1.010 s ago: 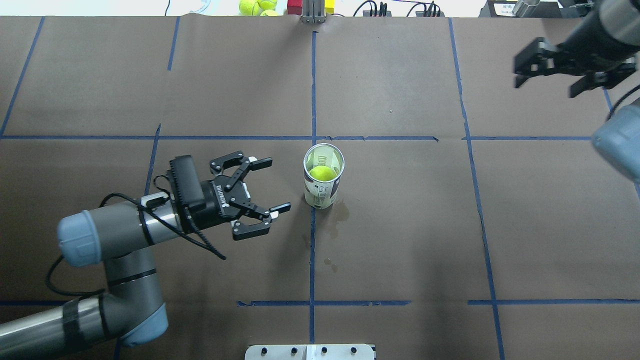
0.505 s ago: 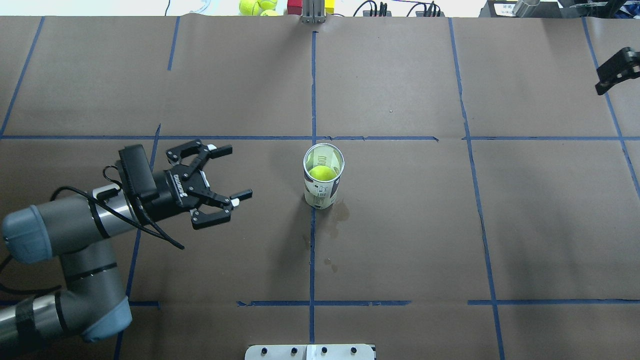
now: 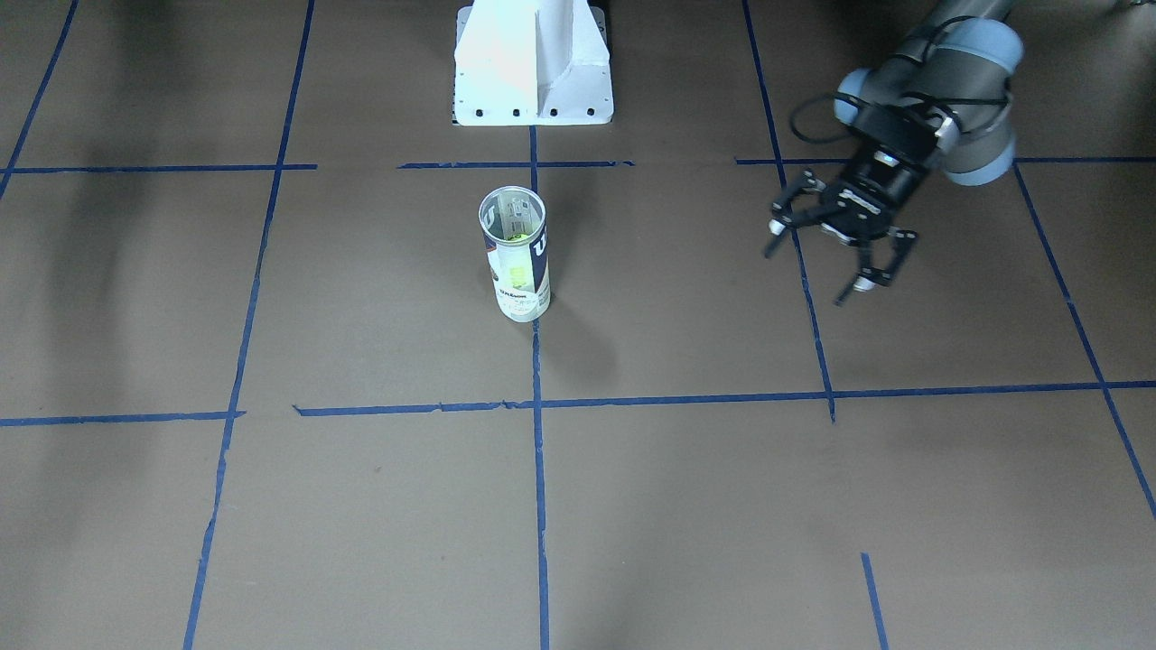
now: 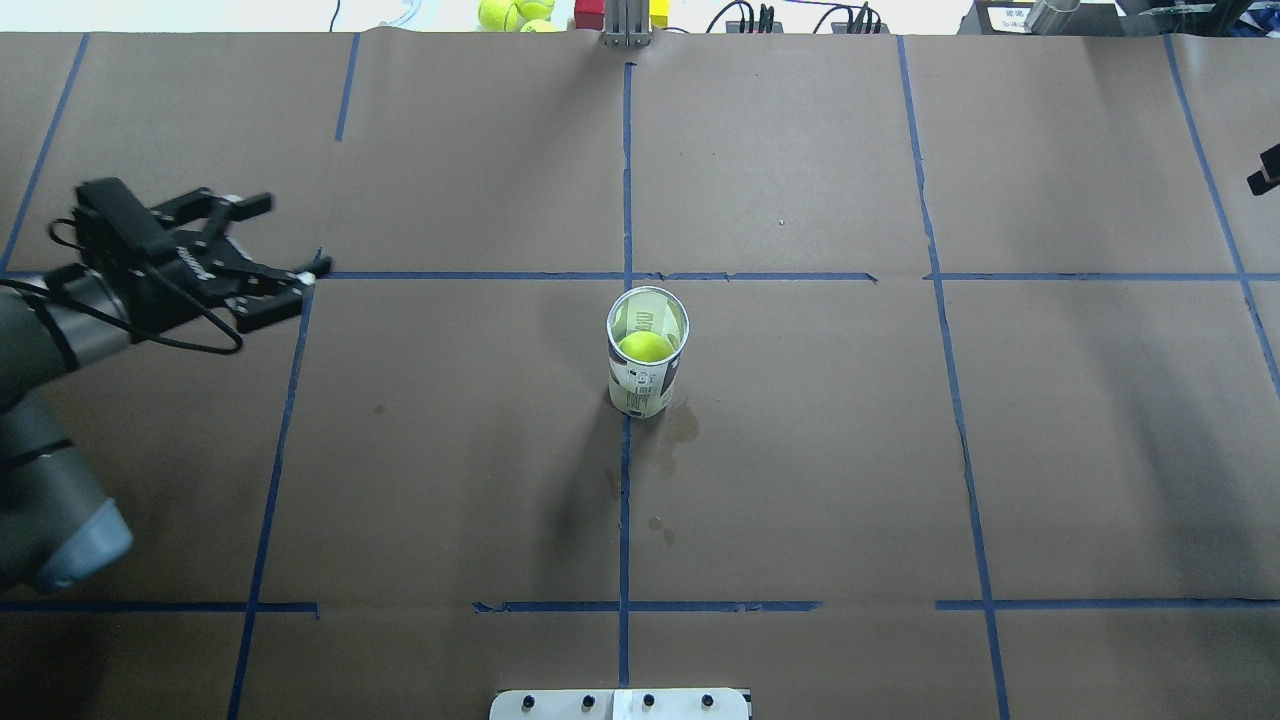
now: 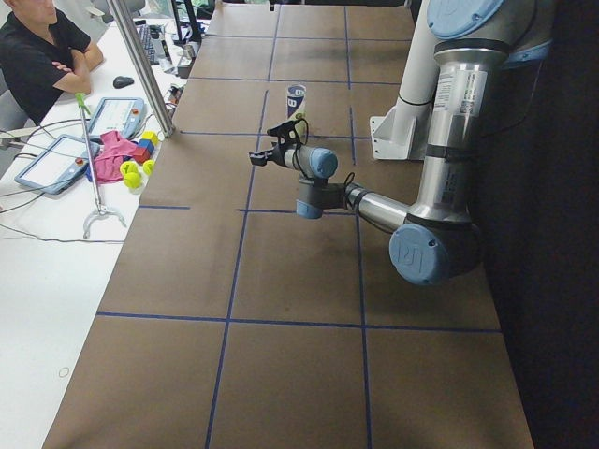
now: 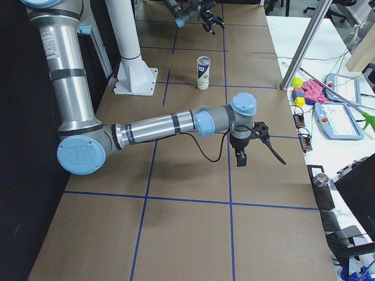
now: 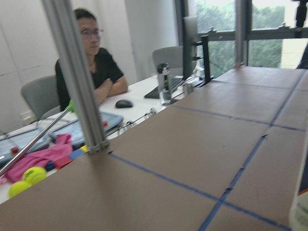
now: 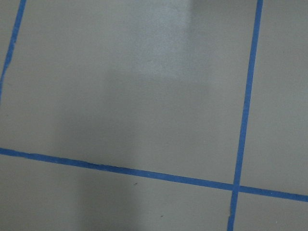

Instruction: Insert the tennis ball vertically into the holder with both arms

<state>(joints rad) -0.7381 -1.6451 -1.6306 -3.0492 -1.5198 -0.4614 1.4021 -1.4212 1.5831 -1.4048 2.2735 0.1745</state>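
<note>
The holder [image 4: 645, 385], a clear Wilson can with a navy and white label, stands upright at the table's middle. It also shows in the front view [image 3: 517, 271] and the right side view [image 6: 203, 72]. The tennis ball [image 4: 645, 346] sits inside the can, low down. My left gripper [image 4: 285, 238] is open and empty, far to the left of the can; the front view shows it too [image 3: 813, 271]. Only a black tip of my right gripper [image 4: 1265, 182] shows at the overhead view's right edge. That gripper is open.
Spare tennis balls [image 4: 512, 14] and coloured blocks [image 4: 590, 12] lie beyond the table's far edge. The white robot base [image 3: 533, 63] stands at the near edge. A dark stain [image 4: 685, 425] marks the paper beside the can. An operator [image 5: 37, 56] sits at the side desk.
My left gripper has pulled back from the can, leftward and toward the far side, still open. My right gripper has moved almost out of the overhead view's right edge. Can and ball have not moved.
</note>
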